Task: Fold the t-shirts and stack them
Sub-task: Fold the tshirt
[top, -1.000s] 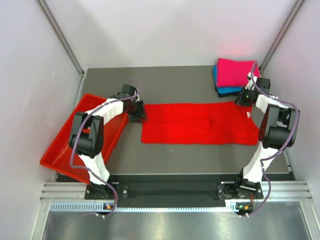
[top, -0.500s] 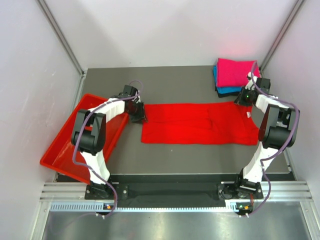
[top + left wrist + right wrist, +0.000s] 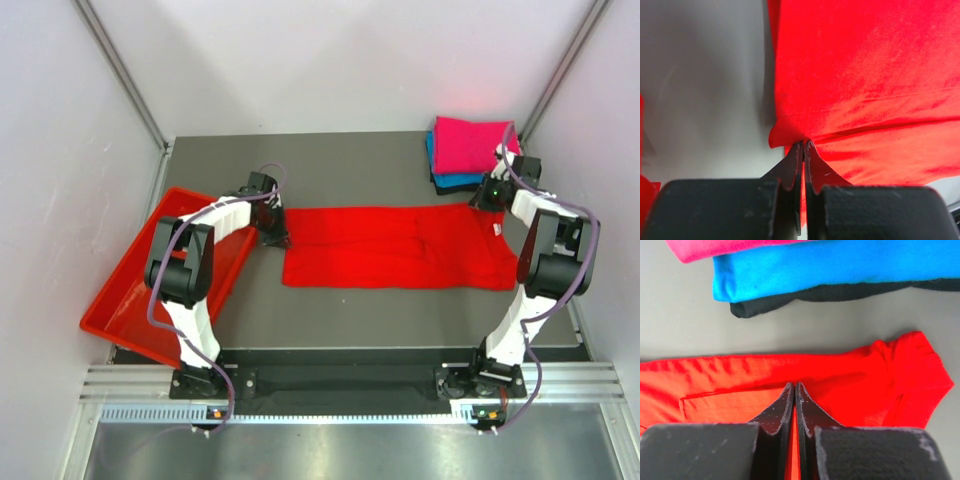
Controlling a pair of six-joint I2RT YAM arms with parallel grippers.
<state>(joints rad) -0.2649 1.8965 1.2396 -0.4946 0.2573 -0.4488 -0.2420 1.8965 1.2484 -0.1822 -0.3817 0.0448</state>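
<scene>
I see left gripper (image 3: pixel 803 146) pinching red shirt (image 3: pixel 390 247) edge | right gripper (image 3: pixel 795 388) clamped on opposite end

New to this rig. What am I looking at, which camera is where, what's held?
Two small robot arms are bolted at the near edge of a table, each ending in a two-finger gripper. The wide picture comes from a fixed camera above and behind them; the two close-ups come from wrist cameras, so the dark prongs at the bottom are each arm's own fingers. A red t-shirt lies spread on the table; at the far right is a folded stack: pink t-shirt on top, blue t-shirt, black t-shirt lowest. A red tray sits at the left. The left gripper is shut, pinching the red t-shirt's edge. The right gripper is shut over the other end; whether it grips cloth is unclear.
</scene>
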